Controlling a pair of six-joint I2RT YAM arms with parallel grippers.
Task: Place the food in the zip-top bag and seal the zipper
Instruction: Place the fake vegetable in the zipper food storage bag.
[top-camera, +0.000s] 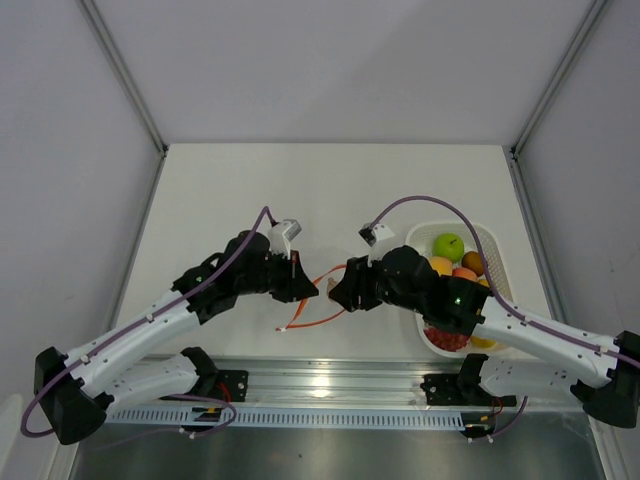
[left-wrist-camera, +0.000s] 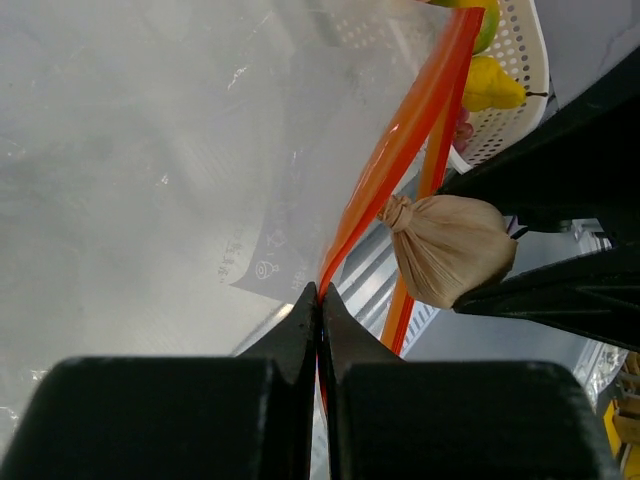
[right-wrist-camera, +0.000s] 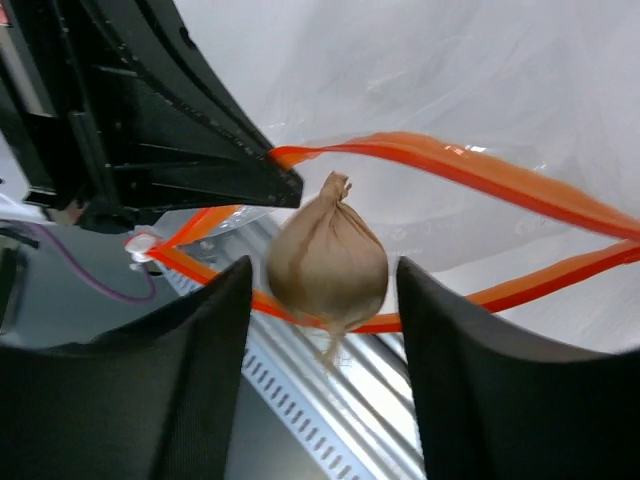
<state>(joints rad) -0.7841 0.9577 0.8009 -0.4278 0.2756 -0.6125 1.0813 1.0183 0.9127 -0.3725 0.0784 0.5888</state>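
White table (top-camera: 330, 180) between grey walls. Near its 6 o'clock edge, the left gripper (left-wrist-camera: 320, 300), jaws pressed together, pinches the orange-red zipper (left-wrist-camera: 400, 140) of the clear zip-top bag (left-wrist-camera: 150, 150). At its 3 o'clock, the right gripper (right-wrist-camera: 323, 275), jaws half apart, holds a tan bulb-shaped food piece (left-wrist-camera: 450, 250) at the bag's open mouth. Farther right, a white tray (top-camera: 500, 262) holds a green fruit (top-camera: 449, 245) and orange, yellow and red ones.

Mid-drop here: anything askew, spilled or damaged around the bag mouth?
Nothing stands out. The left gripper pinches the zipper, whose two strips are spread open. The tan bulb sits between the right gripper fingers beside them, and the other fruits lie in the white tray.
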